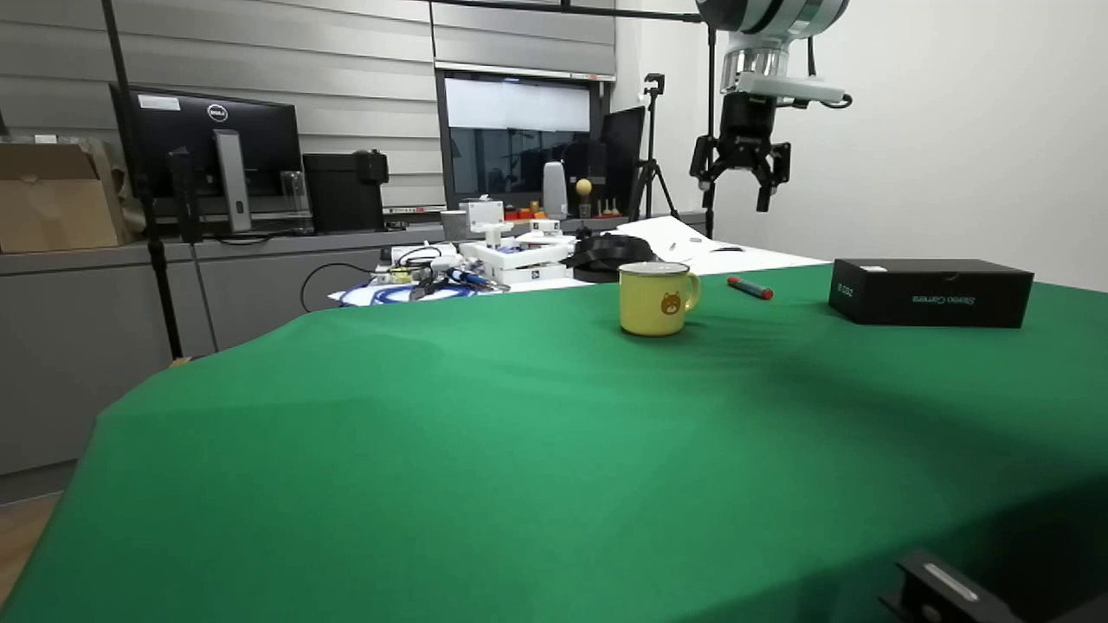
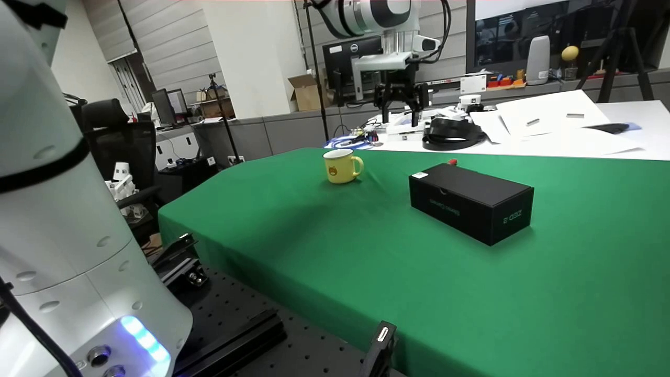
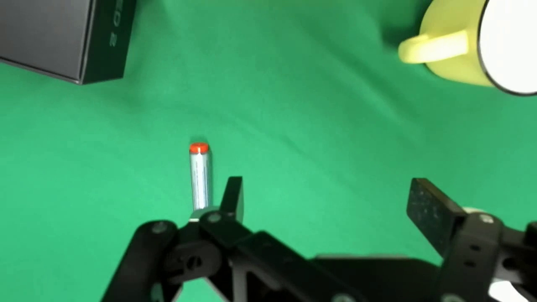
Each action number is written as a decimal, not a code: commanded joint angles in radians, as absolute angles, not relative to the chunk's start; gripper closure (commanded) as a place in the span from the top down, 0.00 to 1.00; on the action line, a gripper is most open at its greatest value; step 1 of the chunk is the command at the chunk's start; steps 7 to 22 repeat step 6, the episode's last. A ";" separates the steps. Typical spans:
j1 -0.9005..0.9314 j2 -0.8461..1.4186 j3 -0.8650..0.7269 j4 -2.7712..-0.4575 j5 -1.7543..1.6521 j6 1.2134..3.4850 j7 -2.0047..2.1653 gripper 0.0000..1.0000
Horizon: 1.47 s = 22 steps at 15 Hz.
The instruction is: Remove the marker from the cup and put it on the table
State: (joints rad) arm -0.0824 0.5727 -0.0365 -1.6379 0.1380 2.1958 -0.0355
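Observation:
The marker (image 1: 751,288) lies on the green table (image 1: 485,433), outside the cup. Its body is greyish with red ends. In an exterior view only a red end of the marker (image 2: 453,162) shows behind the black box. In the wrist view the marker (image 3: 200,178) is left of the left finger, which hides its lower part. The yellow cup (image 1: 645,303) stands upright; it also shows in the other views (image 2: 340,167) (image 3: 455,25). My gripper (image 1: 734,189) is open and empty, high above the table (image 2: 400,116). Only green cloth shows between its fingers (image 3: 327,188).
A black rectangular box (image 1: 935,294) lies on the table near the marker, also in view elsewhere (image 2: 466,204) (image 3: 50,37). Behind the table is a white desk (image 2: 638,131) with papers, cables and a black coiled strap (image 2: 454,133). A monitor (image 1: 212,147) stands farther back.

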 commanded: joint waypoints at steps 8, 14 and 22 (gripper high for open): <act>-0.089 0.578 -0.028 -1.638 0.132 2.195 -0.037 1.00; -0.089 0.578 -0.028 -1.638 0.132 2.195 -0.037 1.00; -0.089 0.578 -0.028 -1.638 0.132 2.195 -0.037 1.00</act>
